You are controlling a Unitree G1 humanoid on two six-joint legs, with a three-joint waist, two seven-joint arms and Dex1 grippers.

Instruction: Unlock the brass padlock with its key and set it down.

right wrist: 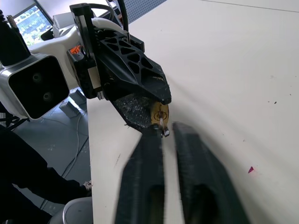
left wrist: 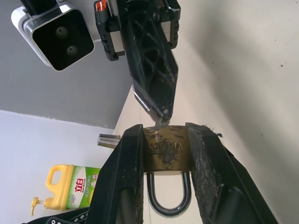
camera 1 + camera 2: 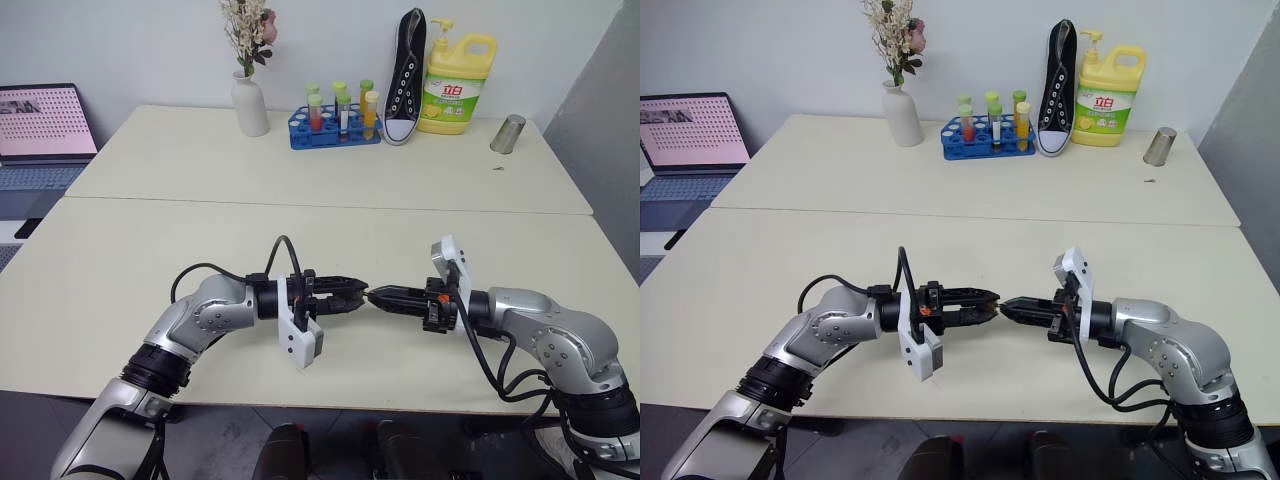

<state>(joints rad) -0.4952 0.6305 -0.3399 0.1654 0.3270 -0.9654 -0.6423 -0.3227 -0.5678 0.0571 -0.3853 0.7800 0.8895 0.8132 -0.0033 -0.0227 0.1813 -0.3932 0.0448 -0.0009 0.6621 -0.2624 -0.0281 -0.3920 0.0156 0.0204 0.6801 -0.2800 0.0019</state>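
Brass padlock: clamped in my left gripper fingers above the table, shackle still seated.
Right gripper fingers pinch shut at the key; I judge a skewed twist could slip them off or bend it.

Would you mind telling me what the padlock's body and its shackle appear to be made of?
The brass padlock has a body that looks like brass: dull golden-yellow metal with stamped lettering and dark tarnish. Its shackle looks like steel, silver-grey and smoothly glossy, possibly plated.
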